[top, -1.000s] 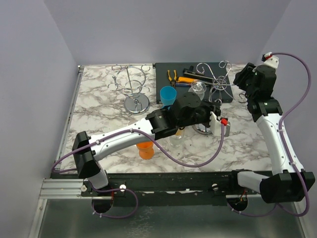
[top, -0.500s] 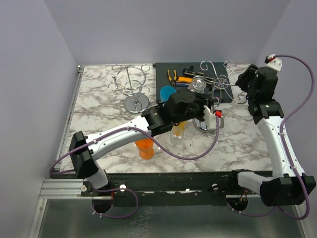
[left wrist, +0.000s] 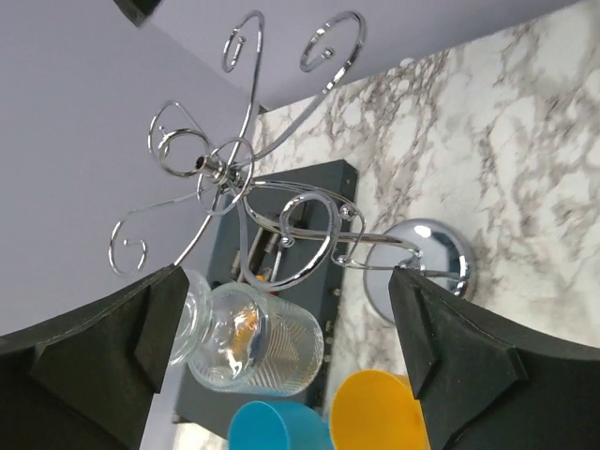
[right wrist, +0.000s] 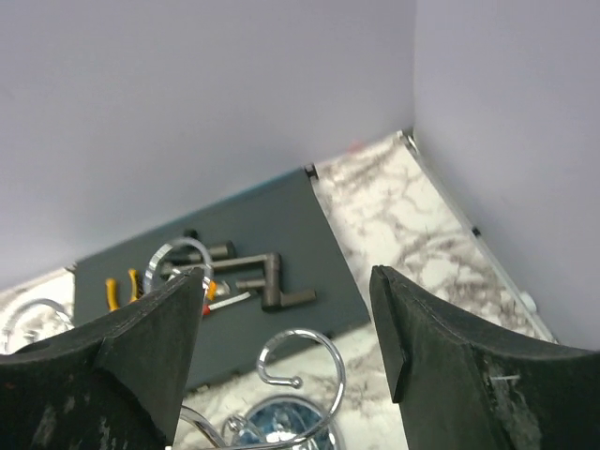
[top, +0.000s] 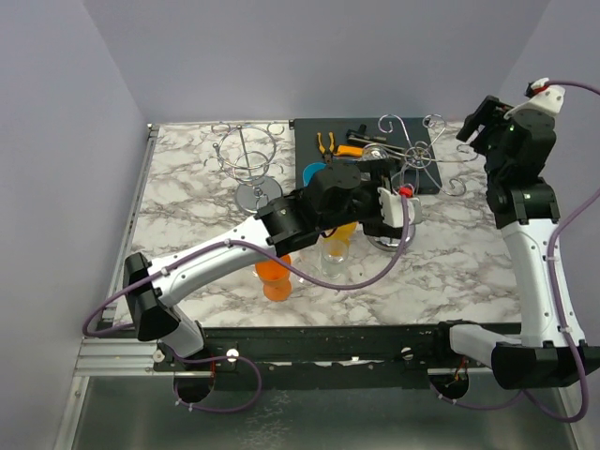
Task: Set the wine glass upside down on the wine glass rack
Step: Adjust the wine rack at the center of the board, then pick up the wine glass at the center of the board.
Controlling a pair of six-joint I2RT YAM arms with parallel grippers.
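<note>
Glass (left wrist: 248,337) hangs in the rack (left wrist: 441,248) near the tabletop's (top: 187,187) far edge, with the jaws of the left arm (top: 234,253) spread wide on either side. Right arm (top: 530,253) is high over the far right corner, jaws spread.

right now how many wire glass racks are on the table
2. The left rack stands at the back left of the table; the right rack stands right of centre by the dark mat. No others seem hidden.
</note>
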